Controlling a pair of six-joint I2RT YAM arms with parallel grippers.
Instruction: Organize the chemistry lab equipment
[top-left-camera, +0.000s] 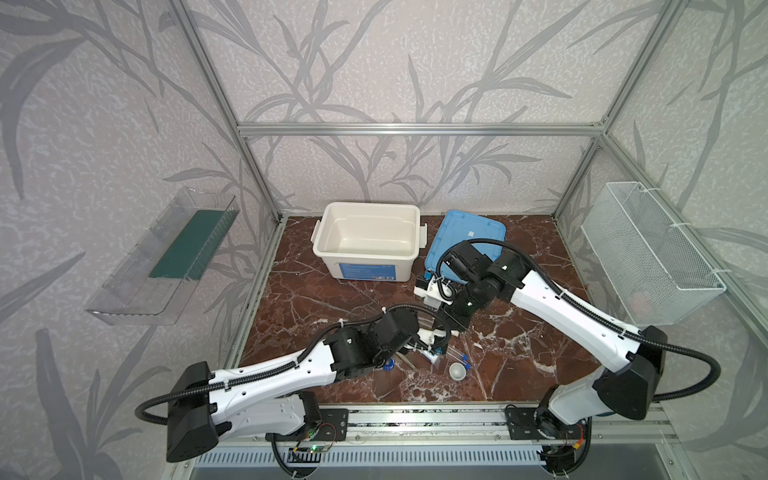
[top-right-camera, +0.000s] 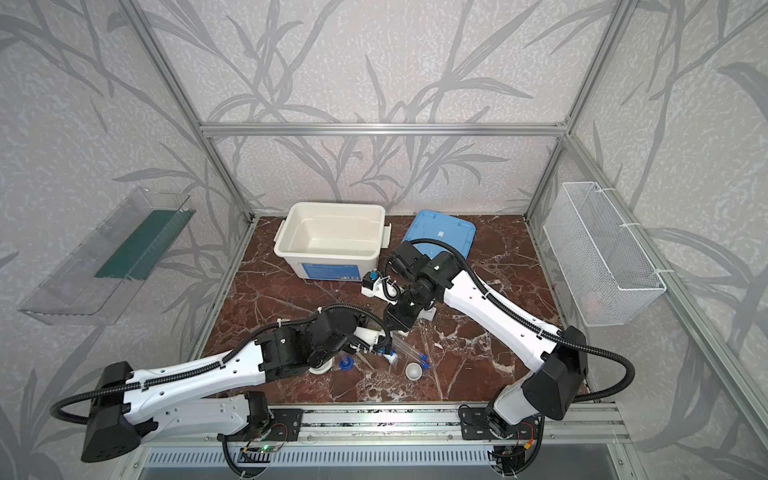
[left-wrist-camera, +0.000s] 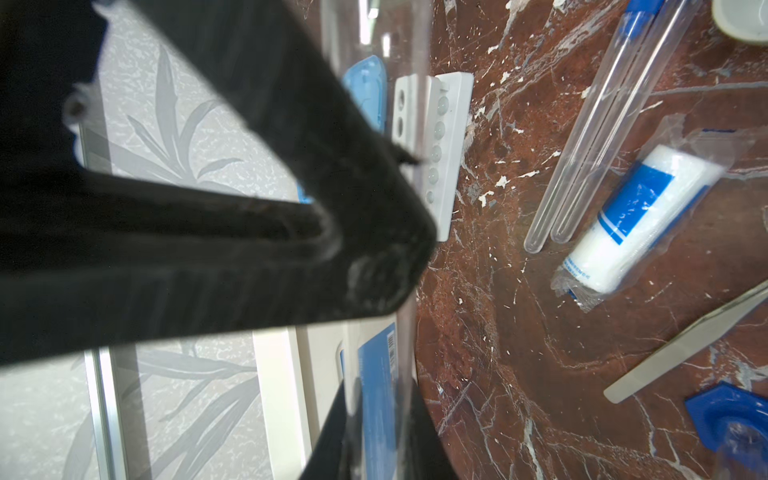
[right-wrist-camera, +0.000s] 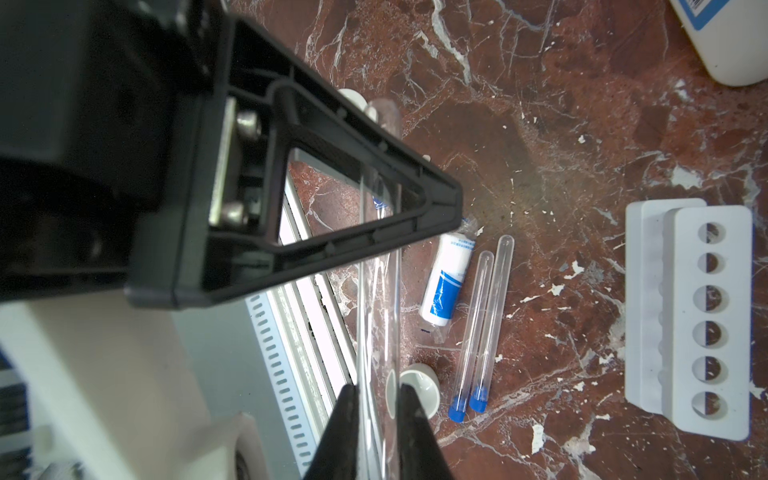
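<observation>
A thin clear test tube (right-wrist-camera: 380, 291) hangs above the marble between my two grippers. My right gripper (right-wrist-camera: 378, 401) is shut on one end of it and my left gripper (left-wrist-camera: 376, 415) is shut on the same tube (left-wrist-camera: 374, 50). In both top views the two grippers meet mid-table (top-left-camera: 438, 332). Below lie two blue-capped tubes (right-wrist-camera: 482, 328), a plastic-wrapped white blue-labelled bottle (left-wrist-camera: 640, 216), metal tweezers (left-wrist-camera: 685, 349), the blue base of the cylinder (left-wrist-camera: 731, 419) and a white cup (top-left-camera: 457, 370).
The white six-hole rack (right-wrist-camera: 702, 316) stands beside the right arm. The open white bin (top-left-camera: 365, 205) and its blue lid (top-left-camera: 478, 224) are at the back. A wire basket (top-left-camera: 648, 253) hangs on the right wall, a clear shelf (top-left-camera: 166, 257) on the left.
</observation>
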